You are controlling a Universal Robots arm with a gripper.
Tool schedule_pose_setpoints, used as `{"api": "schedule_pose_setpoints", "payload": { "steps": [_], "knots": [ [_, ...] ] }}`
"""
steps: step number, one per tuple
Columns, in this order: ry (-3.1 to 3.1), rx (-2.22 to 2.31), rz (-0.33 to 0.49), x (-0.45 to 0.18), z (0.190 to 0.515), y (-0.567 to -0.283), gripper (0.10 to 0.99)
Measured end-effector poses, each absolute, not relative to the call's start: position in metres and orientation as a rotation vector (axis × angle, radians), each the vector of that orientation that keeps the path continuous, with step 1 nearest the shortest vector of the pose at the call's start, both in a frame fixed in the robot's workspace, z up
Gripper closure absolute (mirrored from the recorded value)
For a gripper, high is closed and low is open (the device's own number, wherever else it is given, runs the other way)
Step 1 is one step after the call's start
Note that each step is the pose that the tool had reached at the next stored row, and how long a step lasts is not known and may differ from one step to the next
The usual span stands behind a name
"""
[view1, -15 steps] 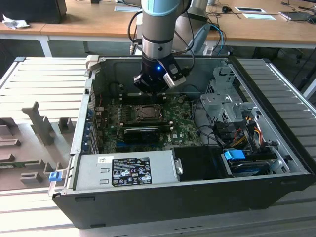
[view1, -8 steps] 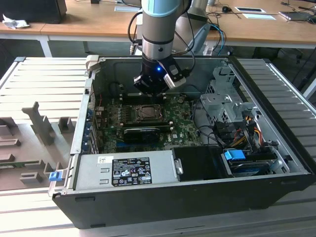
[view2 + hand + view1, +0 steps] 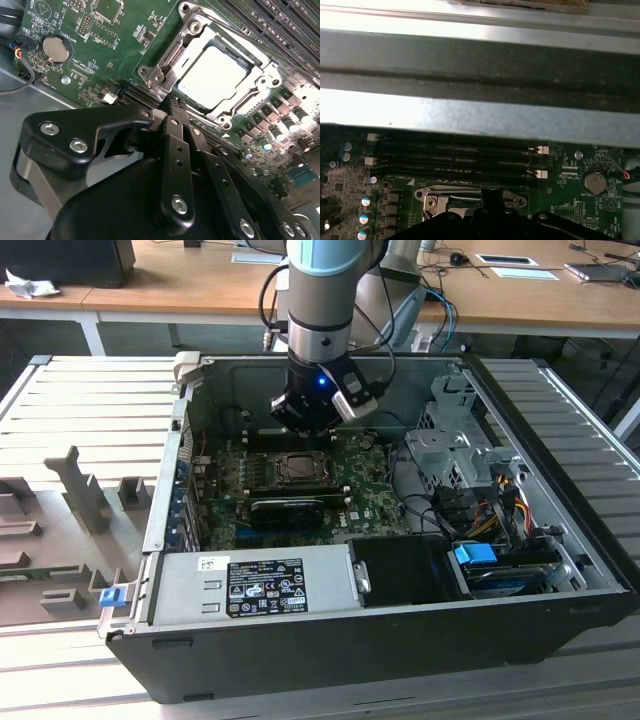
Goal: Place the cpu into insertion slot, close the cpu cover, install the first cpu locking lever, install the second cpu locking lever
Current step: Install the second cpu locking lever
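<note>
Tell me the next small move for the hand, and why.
Probably ease the hand down onto the silver lever along the cpu cover's edge. The cpu already lies in the insertion slot with the cover flat over it, and the shut hand's tip hovers just short of that edge. Whether the lever is latched cannot be told.

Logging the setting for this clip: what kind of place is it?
Probably a lab or workshop for computer assembly: an open desktop computer case lies on a metal workbench, wooden desks behind it, and the gripper hangs over the motherboard.
</note>
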State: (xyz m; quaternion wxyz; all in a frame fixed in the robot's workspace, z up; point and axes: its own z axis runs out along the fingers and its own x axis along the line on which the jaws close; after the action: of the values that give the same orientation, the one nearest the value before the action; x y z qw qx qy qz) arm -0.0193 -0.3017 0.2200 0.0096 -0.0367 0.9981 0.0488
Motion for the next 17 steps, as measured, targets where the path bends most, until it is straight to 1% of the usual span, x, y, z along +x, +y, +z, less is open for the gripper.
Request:
{"api": "schedule_pose_setpoints", "payload": {
  "steps": [9,10,15,17],
  "knots": [
    [3.117,-0.115,0.153,-0.019,0.22,-0.314,0.98],
    [3.117,-0.115,0.153,-0.019,0.22,-0.326,0.98],
    [3.117,-0.115,0.152,-0.02,0.244,-0.328,0.98],
    [3.117,-0.115,0.153,-0.019,0.249,-0.329,0.98]
  ]
}}
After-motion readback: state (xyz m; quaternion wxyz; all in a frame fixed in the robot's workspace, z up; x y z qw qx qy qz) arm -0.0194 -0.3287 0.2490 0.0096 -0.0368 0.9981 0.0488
